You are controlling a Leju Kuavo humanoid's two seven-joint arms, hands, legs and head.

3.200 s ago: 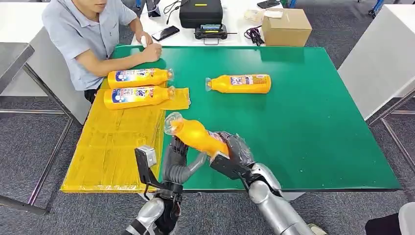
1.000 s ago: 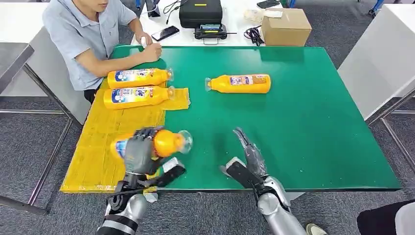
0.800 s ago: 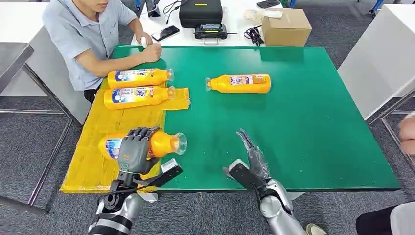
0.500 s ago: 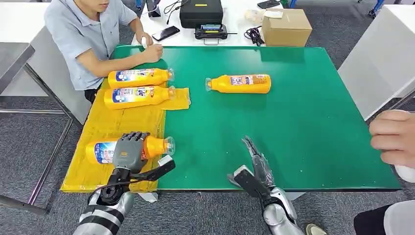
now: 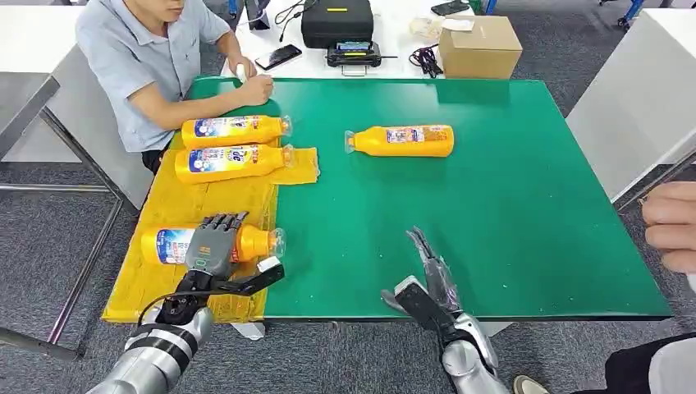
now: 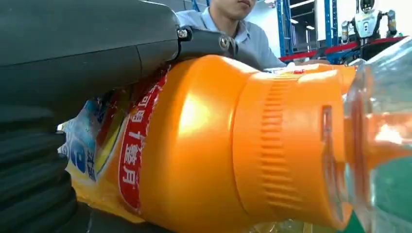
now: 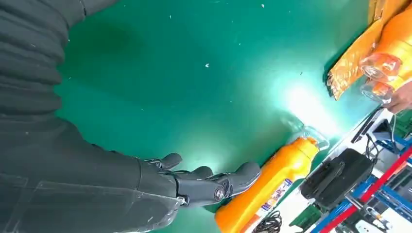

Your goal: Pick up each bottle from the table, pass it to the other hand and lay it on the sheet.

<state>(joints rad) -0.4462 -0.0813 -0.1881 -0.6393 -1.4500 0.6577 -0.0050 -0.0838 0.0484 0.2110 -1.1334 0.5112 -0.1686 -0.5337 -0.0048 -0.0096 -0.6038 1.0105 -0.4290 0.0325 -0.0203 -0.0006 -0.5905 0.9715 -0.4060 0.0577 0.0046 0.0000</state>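
An orange bottle [image 5: 256,243] with a clear cap lies on the near part of the yellow sheet [image 5: 189,205], cap toward the green table [image 5: 492,205]. My left hand [image 5: 212,246] rests open on top of it, fingers draped over it near its shoulder. Up close, the left wrist view shows the bottle [image 6: 209,145] under the hand [image 6: 73,58]. My right hand [image 5: 431,275] hovers open near the table's front edge, fingers straight and holding nothing. Another orange bottle [image 5: 402,140] lies on the bare table farther back; the right wrist view shows this bottle [image 7: 265,187] beyond my right hand [image 7: 204,187].
Two more bottles [image 5: 234,129] [image 5: 234,159] lie side by side at the sheet's far end. A person [image 5: 148,57] sits at the far left corner, forearm on the table. Another person's hand [image 5: 669,226] reaches in at the right edge. A cardboard box [image 5: 480,45] stands behind.
My left hand carried the bottle left and down until it lay on the sheet. My right hand let go of the bottle and opened near the front edge. A person's hand appeared at the right edge.
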